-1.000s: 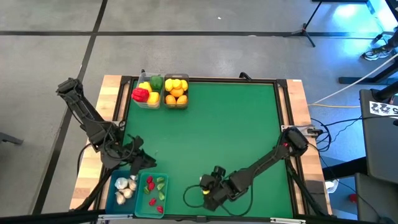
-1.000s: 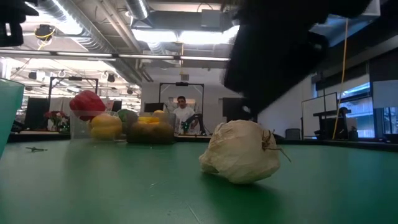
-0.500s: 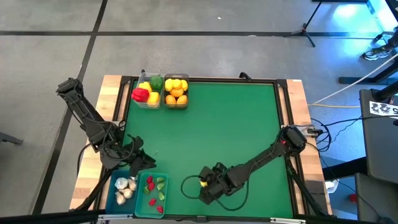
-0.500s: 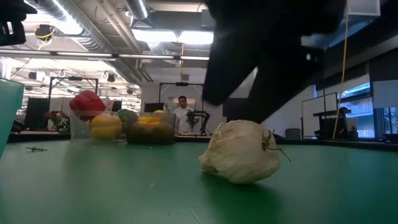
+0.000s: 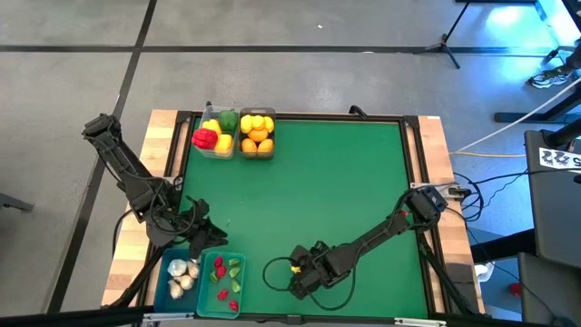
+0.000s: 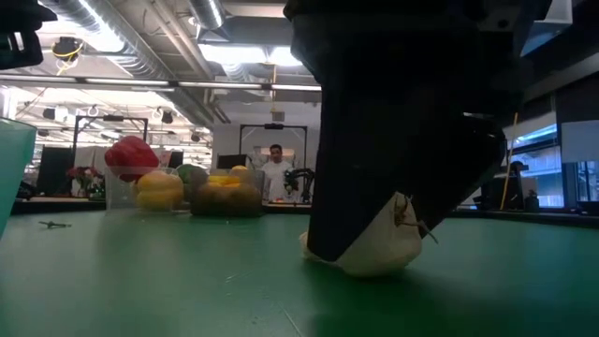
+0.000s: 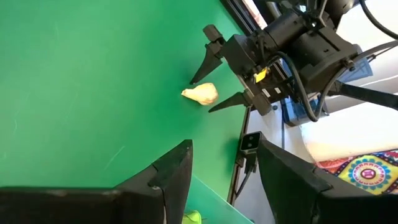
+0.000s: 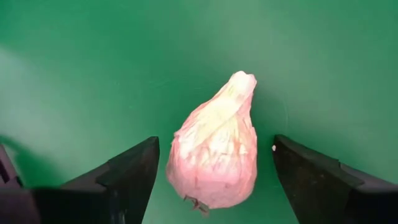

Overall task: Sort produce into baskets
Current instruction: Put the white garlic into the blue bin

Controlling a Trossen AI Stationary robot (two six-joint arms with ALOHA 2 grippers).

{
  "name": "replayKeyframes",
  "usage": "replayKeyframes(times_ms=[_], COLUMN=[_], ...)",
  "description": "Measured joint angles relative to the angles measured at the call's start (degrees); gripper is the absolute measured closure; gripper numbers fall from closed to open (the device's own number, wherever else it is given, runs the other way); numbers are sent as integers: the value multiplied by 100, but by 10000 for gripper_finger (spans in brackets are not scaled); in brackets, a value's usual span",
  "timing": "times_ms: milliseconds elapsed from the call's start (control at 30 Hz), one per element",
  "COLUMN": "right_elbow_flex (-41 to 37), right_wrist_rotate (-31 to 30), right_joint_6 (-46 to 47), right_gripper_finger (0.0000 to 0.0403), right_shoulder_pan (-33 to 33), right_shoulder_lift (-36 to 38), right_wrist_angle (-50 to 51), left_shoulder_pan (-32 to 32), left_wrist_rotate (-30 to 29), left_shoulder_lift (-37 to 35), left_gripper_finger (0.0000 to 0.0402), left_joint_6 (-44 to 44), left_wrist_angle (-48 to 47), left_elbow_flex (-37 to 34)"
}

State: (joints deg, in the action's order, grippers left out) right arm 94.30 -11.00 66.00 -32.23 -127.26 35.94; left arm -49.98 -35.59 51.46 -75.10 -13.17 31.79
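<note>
Green table (image 5: 318,182), garlic bulb (image 8: 216,149) between right fingers (image 8: 127,171)

Overhead camera gives me the whole green table (image 5: 318,182) straight down, both arms in frame; low camera sits at mat level, facing across toward the far bins and the room behind, a dark gripper body blocking much of it; left wrist camera looks along the mat from well off, catching the right gripper (image 7: 208,78) around the garlic bulb (image 7: 200,94); right wrist camera is very near, pointing down on that bulb (image 8: 214,152) between its own fingers; all four probably share this spot, though overhead the bulb is hidden.
</note>
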Motion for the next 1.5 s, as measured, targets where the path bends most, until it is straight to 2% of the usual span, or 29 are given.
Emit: replayKeyframes(times_ms=[167, 500, 633, 767, 967, 1100, 1200, 1300, 1367, 1500], right_elbow_flex=[-2, -17, -27, -46, -27, -33, -31, -31, -30, -22], right_wrist_rotate=[18, 79, 48, -203, -1060, -1535, -1772, -1882, -1901, -1919], right_joint_6=[12, 133, 114, -60, -328, -660, -1114, -1704, -2099, -2563], right_gripper_finger=[116, 223, 249, 252, 242, 242, 242, 242, 242, 242], right_shoulder_pan=[0, 7, 6, 9, 131, 299, 445, 601, 691, 811], right_shoulder_lift=[-9, -15, 32, 206, 762, 1093, 1319, 1477, 1579, 1734], right_wrist_angle=[34, 120, 98, -62, -269, -599, -976, -1518, -1908, -2315], left_shoulder_pan=[0, 0, 4, 9, 190, 496, 732, 934, 1044, 1235], left_wrist_rotate=[2, -7, -42, -268, -793, -863, -647, -481, -483, -484], left_shoulder_lift=[0, 0, 0, 0, 0, 2, 2, 0, -2, 25], left_gripper_finger=[226, 226, 226, 226, 226, 226, 226, 226, 226, 226], left_joint_6=[4, 8, 11, -18, -242, -84, 616, 960, 963, 690], left_wrist_angle=[0, 0, 2, 39, 395, 1683, 2998, 3716, 3729, 3129], left_elbow_flex=[0, 0, 0, 0, 0, -2, -2, 0, 0, -1])
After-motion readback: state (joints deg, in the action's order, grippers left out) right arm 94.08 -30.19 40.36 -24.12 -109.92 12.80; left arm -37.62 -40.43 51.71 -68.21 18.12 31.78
